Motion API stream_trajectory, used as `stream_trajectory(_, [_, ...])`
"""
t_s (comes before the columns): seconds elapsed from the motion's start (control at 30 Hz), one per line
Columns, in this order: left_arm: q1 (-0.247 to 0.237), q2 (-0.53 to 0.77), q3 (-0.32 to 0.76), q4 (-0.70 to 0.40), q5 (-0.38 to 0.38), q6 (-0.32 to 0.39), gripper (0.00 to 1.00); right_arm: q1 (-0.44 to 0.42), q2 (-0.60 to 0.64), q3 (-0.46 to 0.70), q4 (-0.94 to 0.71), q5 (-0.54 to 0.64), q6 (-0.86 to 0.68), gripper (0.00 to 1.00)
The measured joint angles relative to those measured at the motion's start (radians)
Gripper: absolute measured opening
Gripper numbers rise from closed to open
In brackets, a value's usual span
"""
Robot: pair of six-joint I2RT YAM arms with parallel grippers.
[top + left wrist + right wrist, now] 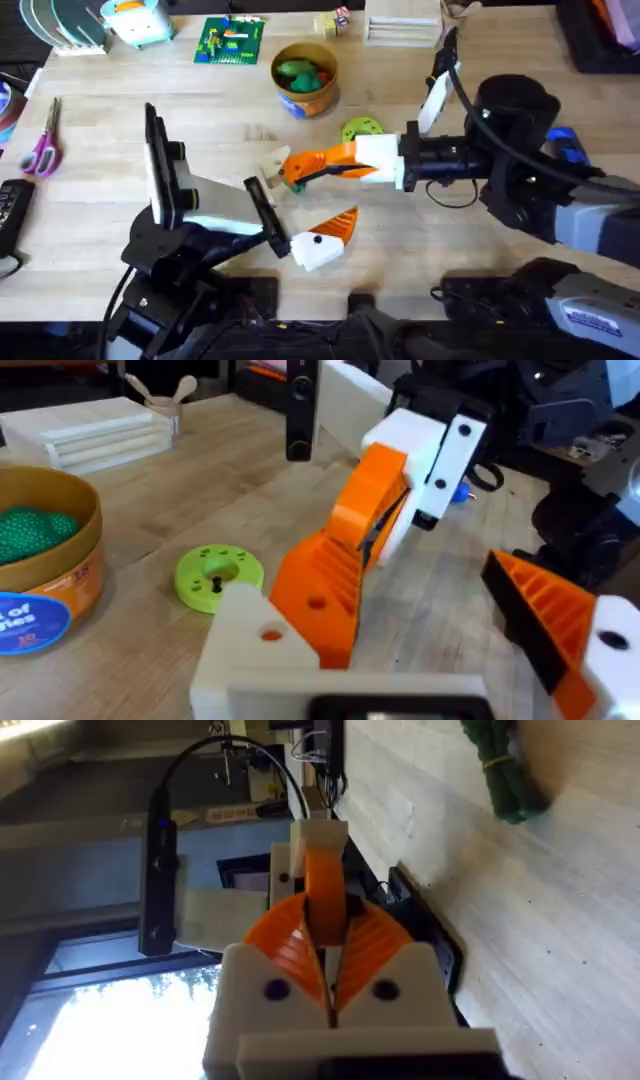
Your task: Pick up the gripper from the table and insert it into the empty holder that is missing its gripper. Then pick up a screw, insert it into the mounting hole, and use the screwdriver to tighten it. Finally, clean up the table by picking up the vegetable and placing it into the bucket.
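Insertion step — the right gripper (290, 166), closed on the orange gripper (325, 900), must seat it squarely in the holder (262, 645); the left gripper (285, 205) stands open.

Even, bright room light falls on the tabletop (200, 90), shadows soft and short. A window (120, 1020) glares white behind the right wrist camera. Close white gripper blocks blur at both wrist views' edges.
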Motion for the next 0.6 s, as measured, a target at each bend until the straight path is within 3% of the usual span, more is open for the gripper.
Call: stream_trajectory(0.6, [0.000, 0.002, 0.000, -0.003, 0.067, -0.015, 0.993, 0.073, 0.075, 0.000, 0.090, 0.077, 0.050, 0.008])
